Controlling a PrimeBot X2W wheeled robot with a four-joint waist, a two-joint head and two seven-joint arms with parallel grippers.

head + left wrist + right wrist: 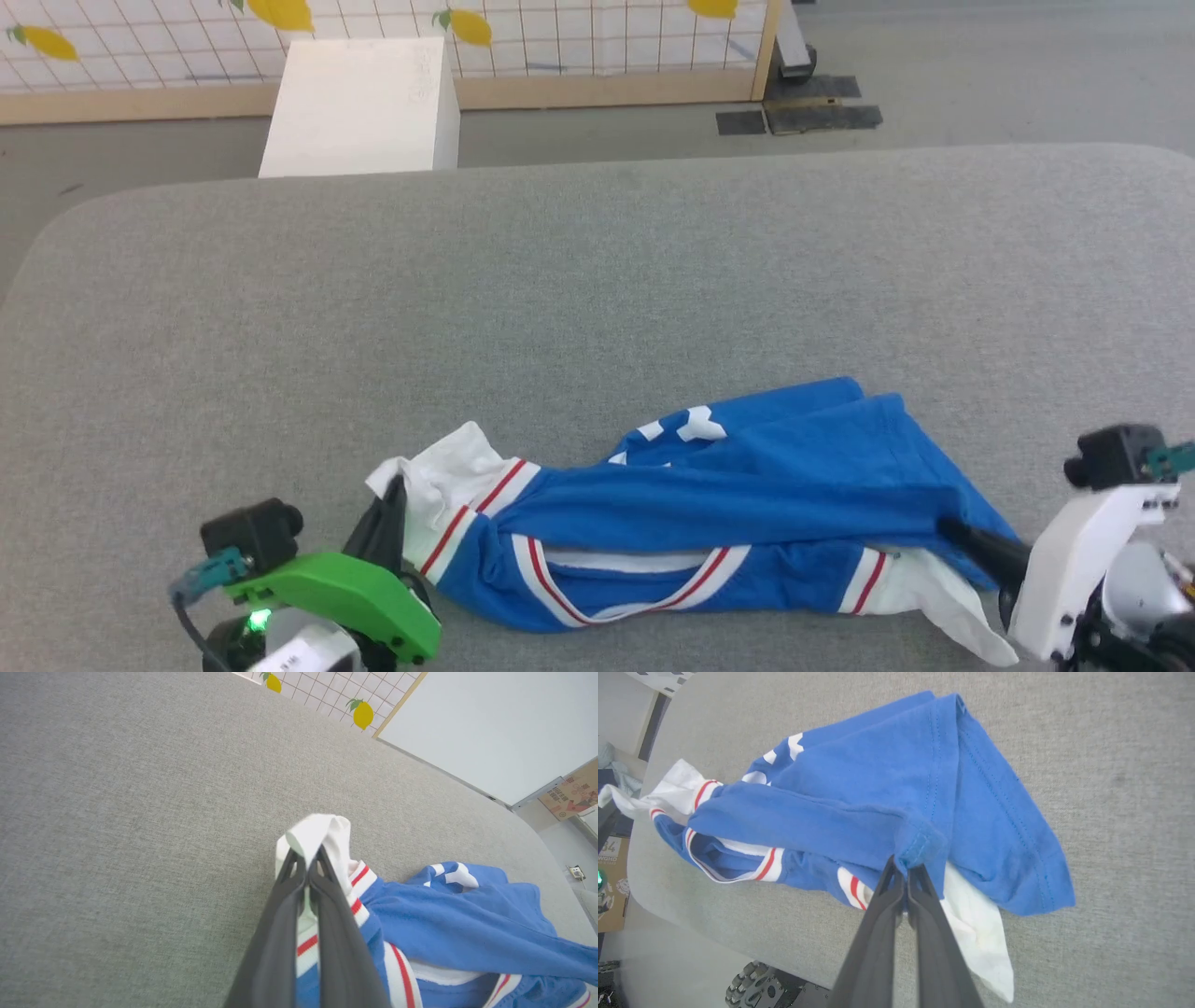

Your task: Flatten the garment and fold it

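We see the shirt [728, 495] bunched into a long, rumpled band on the grey table [560, 280]. In the head view it sits low, around 6 o'clock, and stretches from about 7 o'clock to 4 o'clock along the near edge.

At the 7 o'clock end, our left gripper [397, 490] has its two dark fingers pressed together on the white sleeve [448, 467]. In the left wrist view a fold of that white cloth pokes out past the fingertips, and the red-striped cuff lies just beside them.

At the 4 o'clock end, our right gripper [952, 530] is clamped on a thick fold of blue cloth. In the right wrist view the fingers meet on a stitched blue edge. The other white sleeve [943, 597] lies flat on the table just beside them, toward 5 o'clock.

Between the two grippers the red-and-white neck trim [635, 583] opens toward 6 o'clock. Bits of white lettering [695, 425] show on the 12 o'clock side of the bunch. Most of the print is hidden in the folds, so we cannot read it. A loose blue panel with a stitched hem spreads flat toward 11 o'clock from the right gripper.

Beyond the table, at 11 o'clock, stands a white box [364, 103]. Behind it is a grid screen with yellow lemons [579, 37].
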